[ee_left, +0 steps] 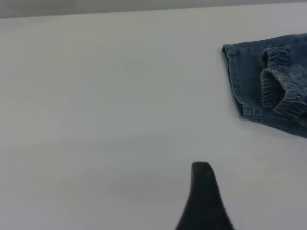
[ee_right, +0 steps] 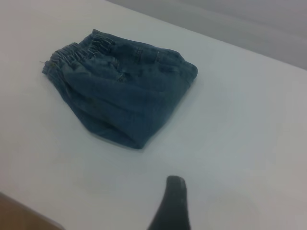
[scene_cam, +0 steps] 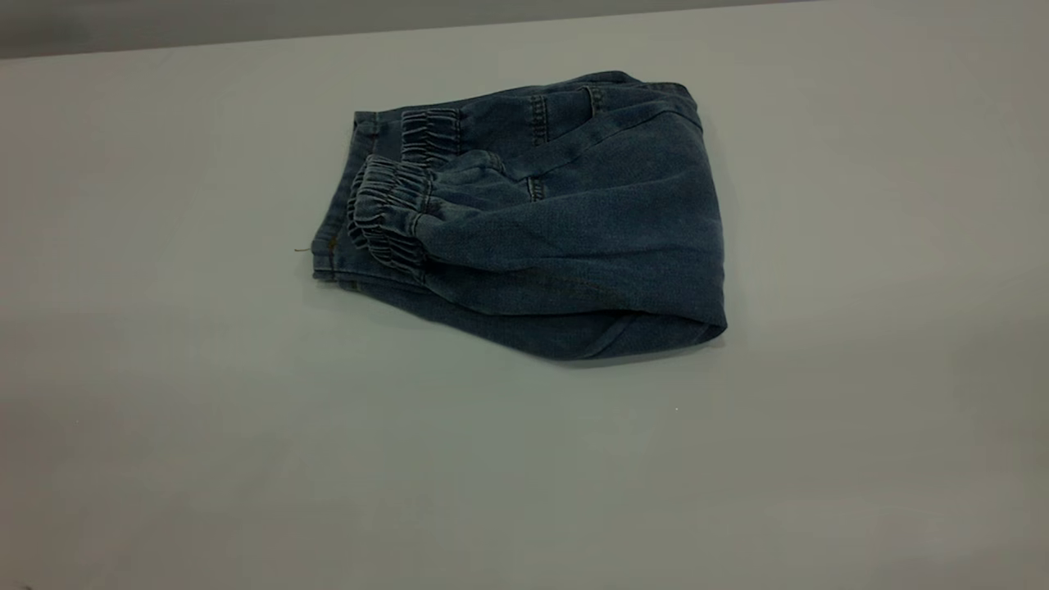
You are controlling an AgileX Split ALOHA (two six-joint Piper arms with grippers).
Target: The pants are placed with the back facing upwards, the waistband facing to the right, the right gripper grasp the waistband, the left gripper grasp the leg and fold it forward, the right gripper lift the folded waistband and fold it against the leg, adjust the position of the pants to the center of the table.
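1. The pants (scene_cam: 565,238) lay folded into a compact bundle on the table (scene_cam: 164,410), toward its far side and well clear of both arms.
2. The leg cuffs, gathered and ruched, sat on top of the pants at the end toward the left arm, resting over the stitched waistband (scene_cam: 328,246) of the layer beneath.
3. The opposite end of the pants formed a smooth rounded fold (scene_cam: 705,319) lying against the table.
4. The left gripper (ee_left: 204,201) hung above bare table, well apart from the waistband end of the pants; only one dark finger showed, so its opening could not be told.
5. The right gripper (ee_right: 171,206) hung above bare table near the folded end of the pants, touching nothing; one finger alone was visible, and its opening likewise could not be told.
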